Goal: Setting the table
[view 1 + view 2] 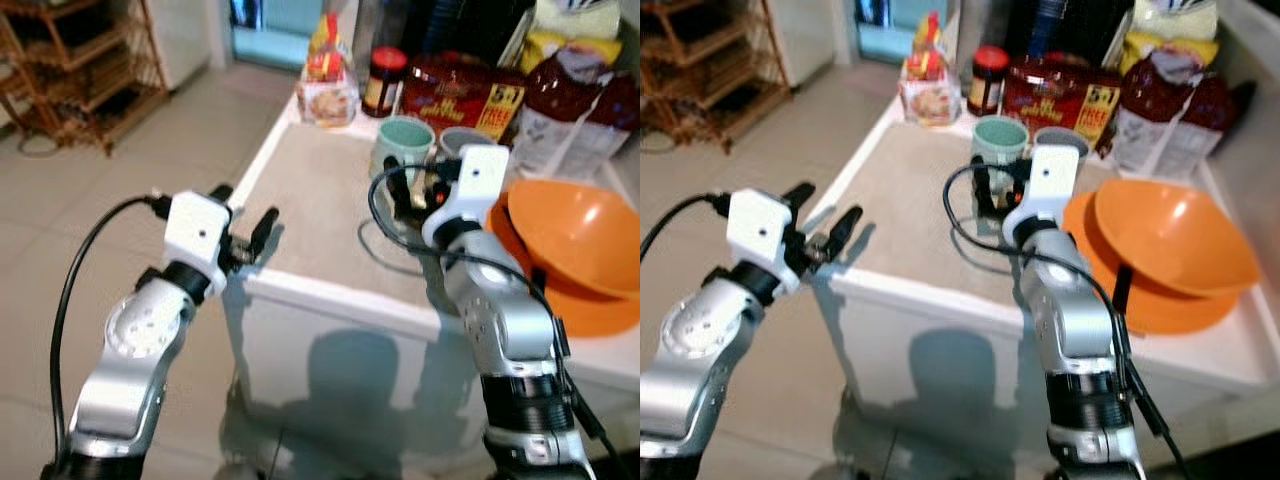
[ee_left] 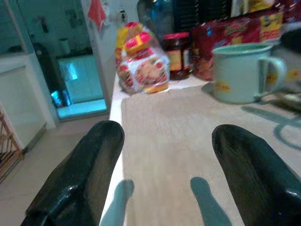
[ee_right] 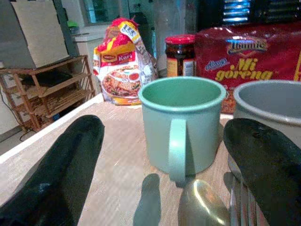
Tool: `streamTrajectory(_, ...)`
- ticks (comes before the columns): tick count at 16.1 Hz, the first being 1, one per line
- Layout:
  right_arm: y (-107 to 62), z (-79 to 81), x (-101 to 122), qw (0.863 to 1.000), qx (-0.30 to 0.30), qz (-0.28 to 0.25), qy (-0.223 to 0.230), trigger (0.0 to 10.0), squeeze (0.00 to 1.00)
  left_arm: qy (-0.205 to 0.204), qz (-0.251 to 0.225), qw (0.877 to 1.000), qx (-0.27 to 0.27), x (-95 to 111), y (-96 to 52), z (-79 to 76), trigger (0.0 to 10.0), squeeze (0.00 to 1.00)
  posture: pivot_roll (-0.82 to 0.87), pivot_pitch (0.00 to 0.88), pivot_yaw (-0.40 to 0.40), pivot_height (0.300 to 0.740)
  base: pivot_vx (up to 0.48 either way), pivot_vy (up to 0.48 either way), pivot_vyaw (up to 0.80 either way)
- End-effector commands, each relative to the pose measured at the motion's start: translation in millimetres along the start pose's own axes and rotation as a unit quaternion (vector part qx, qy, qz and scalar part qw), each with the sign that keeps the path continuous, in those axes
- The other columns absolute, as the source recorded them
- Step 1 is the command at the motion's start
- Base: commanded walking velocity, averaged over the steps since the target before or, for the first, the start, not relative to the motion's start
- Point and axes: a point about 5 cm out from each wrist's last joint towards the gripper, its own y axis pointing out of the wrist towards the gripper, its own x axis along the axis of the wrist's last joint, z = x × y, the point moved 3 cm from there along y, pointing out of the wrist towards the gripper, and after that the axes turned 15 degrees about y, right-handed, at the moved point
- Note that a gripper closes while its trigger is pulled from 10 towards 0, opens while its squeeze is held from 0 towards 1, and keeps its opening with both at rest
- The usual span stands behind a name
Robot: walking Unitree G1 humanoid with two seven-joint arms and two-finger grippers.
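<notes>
Pale green enamel mug (image 3: 182,123) stands upright on the white-edged counter w/ beige top (image 1: 320,200), handle facing the right end effector (image 3: 160,165); inside looks empty. Grey mug (image 3: 268,106) just beside it, contents not visible. Orange plastic bowl (image 1: 580,235) sits tilted on a flat orange plate (image 1: 590,305) at the counter's right side, looks empty. Metal spoon (image 3: 200,205) and fork tines (image 3: 237,197) lie on the counter just in front of the green mug.

Labels: red noodle multipack (image 3: 249,59) reads "Mi goreng"; yellow/red noodle packet (image 3: 121,61) reads "Kari". Red-lidded dark jar (image 3: 181,54) between them, label unreadable. Red-and-white bags (image 1: 570,120) at back right, text unreadable.

Right end effector over the counter, fingers spread wide, holding nothing, green mug straight ahead between finger lines, near but apart. Left end effector (image 1: 245,225) at the counter's left edge, fingers wide apart, empty, mugs well apart from it. Wooden rack (image 1: 75,65) on floor at far left.
</notes>
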Motion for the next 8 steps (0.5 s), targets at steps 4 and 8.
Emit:
streamTrajectory(4,9.1,-4.9,-12,1.000,-0.017,0.025,-0.001,10.0,1.00,-0.004,-0.010,0.999,-0.038,6,-0.5,-7.6,10.0,0.00,0.12,0.074,-0.065,0.740,0.000,0.000,0.00)
streamTrajectory(8,28.5,-8.9,-30,0.998,-0.022,0.062,0.006,10.0,0.00,-0.020,-0.020,0.997,-0.074,12,-2.3,-13.9,10.0,0.00,0.12,0.075,-0.067,0.740,0.000,0.000,0.00)
